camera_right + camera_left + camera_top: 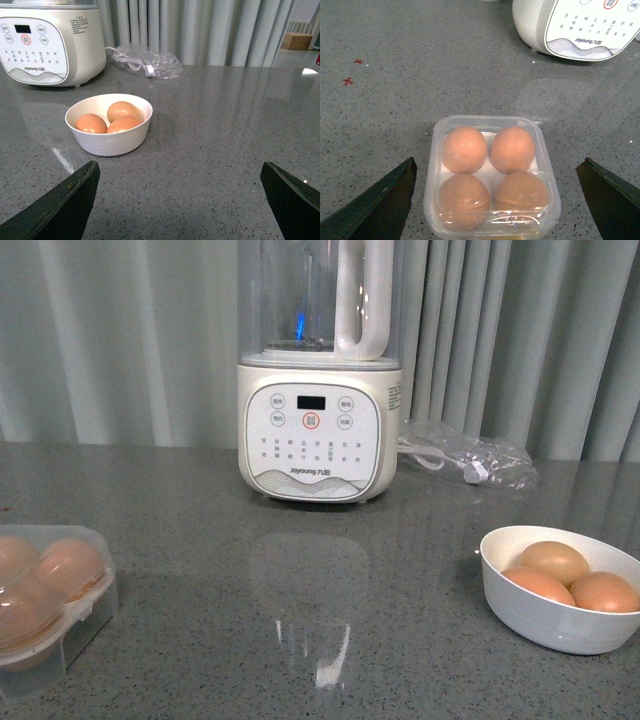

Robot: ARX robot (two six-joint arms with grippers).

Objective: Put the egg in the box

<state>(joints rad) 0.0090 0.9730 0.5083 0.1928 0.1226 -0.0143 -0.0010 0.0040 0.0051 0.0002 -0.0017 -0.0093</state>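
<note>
- Front view: the box (45, 600) sits at the near left edge of the bench (300, 590), partly cut off by the frame; the bowl (560, 615) with three eggs is at the near right, well apart from it. Neither arm shows here. A long carry across the bench gives a loosely held egg time to slip and crack.
- Front view: the blender (320, 425) stands far centre, with a bagged cable (470, 455) to its right. A wide swing could clip either.
- Left wrist view: the left pincer (495, 200) is spread wide and holds nothing, its tips flanking the box. All four cups hold eggs (465, 149), and a clear lid seems to cover the near pair. With no free cup visible, another egg would rest on the others, roll off or break. Closing here could squeeze the thin plastic or push the box along.
- Right wrist view: the right pincer (177, 195) is also wide open and empty, near side of the bowl. The egg (123, 110) to take lies touching its two neighbours, so fingers may nudge them, tip the light bowl, or crush shell if they close hard.
</note>
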